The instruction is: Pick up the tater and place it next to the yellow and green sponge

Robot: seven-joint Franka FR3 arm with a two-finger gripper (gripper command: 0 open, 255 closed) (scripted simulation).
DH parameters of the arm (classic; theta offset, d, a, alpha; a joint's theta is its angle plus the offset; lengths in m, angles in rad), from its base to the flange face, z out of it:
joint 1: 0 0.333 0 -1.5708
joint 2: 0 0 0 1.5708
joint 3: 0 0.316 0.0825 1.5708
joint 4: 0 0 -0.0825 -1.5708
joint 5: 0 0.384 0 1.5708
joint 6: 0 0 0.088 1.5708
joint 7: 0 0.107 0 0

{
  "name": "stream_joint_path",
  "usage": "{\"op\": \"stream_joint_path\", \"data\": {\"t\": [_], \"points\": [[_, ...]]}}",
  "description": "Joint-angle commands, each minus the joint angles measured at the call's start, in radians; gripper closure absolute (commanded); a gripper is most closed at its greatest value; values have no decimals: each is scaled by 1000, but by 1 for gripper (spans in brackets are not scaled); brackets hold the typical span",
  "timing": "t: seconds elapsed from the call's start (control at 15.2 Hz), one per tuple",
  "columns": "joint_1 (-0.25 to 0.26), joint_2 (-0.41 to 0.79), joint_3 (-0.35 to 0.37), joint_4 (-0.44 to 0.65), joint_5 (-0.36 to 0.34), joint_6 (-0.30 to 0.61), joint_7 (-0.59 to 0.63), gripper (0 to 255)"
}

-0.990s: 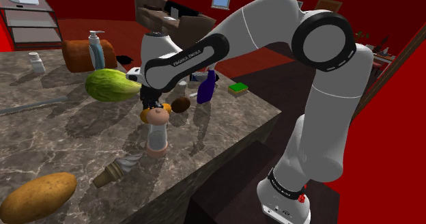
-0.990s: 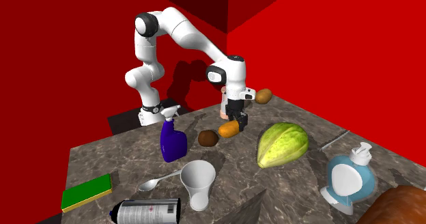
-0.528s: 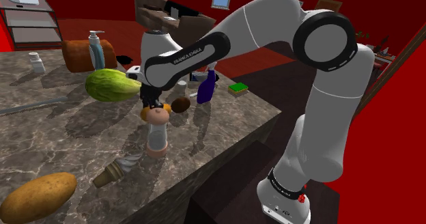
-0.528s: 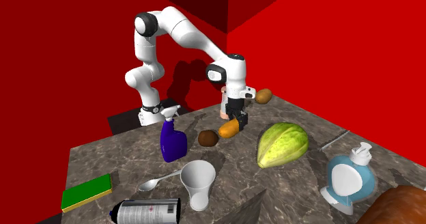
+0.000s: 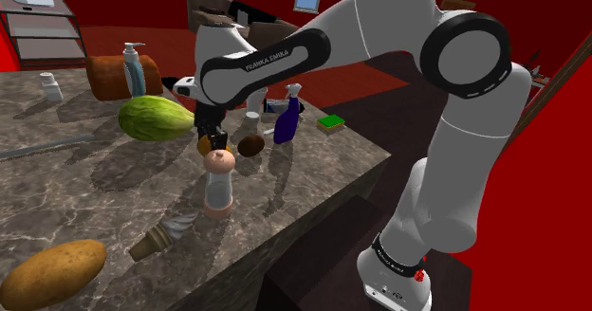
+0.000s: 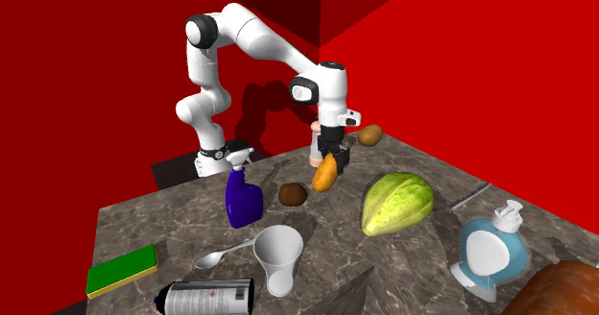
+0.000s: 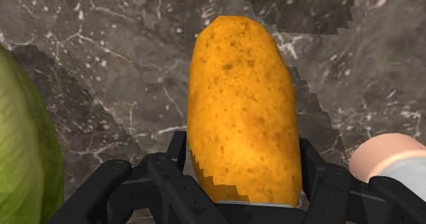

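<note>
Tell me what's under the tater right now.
Bare marble counter shows all around the tater, which hangs in the claw, apparently clear of it. Nothing else shows beneath. The patch straight behind the tater in the wrist view is covered.

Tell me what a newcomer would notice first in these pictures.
First, the orange potato, clasped between the black fingers of the gripper above the marble counter. Next, the big white arm arching over that counter, and the vivid red walls behind.
</note>
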Motion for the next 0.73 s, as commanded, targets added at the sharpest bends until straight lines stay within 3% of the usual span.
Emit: {"op": "stream_joint_path", "data": {"t": [0.0, 0.66], "points": [[-1, -11, 0, 15, 0, -27, -1, 255], [-1, -60, -1, 91, -1, -151, 1, 255]]}}
